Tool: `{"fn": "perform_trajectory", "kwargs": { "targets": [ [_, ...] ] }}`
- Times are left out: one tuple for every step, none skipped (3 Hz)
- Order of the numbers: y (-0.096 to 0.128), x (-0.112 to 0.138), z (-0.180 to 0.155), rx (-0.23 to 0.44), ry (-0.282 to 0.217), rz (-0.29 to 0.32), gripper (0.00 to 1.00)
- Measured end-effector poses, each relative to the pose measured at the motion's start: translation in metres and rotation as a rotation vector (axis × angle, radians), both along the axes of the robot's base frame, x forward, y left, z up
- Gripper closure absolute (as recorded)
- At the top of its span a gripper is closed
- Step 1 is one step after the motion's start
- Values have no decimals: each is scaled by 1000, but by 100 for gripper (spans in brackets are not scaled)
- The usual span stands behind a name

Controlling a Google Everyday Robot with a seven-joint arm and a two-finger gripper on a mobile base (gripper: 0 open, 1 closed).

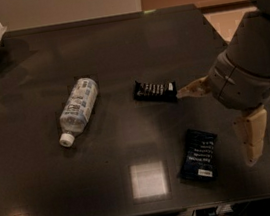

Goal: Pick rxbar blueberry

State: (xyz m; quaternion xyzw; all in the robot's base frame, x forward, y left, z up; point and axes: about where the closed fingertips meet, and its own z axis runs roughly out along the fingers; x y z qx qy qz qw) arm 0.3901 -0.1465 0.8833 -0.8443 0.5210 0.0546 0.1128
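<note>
Gripper (pixel 215 127) hovers released, fingers (pixel 252 133) wide apart, just right of the rxbar blueberry (pixel 199 160), which lies flat near the table (pixel 116 47) front edge. Wrapper is likely light, thin, slippery: pinch across the narrow width at mid-length

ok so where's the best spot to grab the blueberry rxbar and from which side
Come from straight above and pinch the blueberry rxbar across its narrow width, near mid-length. It lies flat on the table, so only its long edges offer a hold. The gripper, open, hangs close beside it.
</note>
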Motion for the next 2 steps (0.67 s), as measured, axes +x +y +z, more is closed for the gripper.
{"fn": "perform_trajectory", "kwargs": {
  "targets": [
    [5,-6,-19,-25,23,59,0],
    [7,-10,-33,-50,46,105,0]
  ]
}}
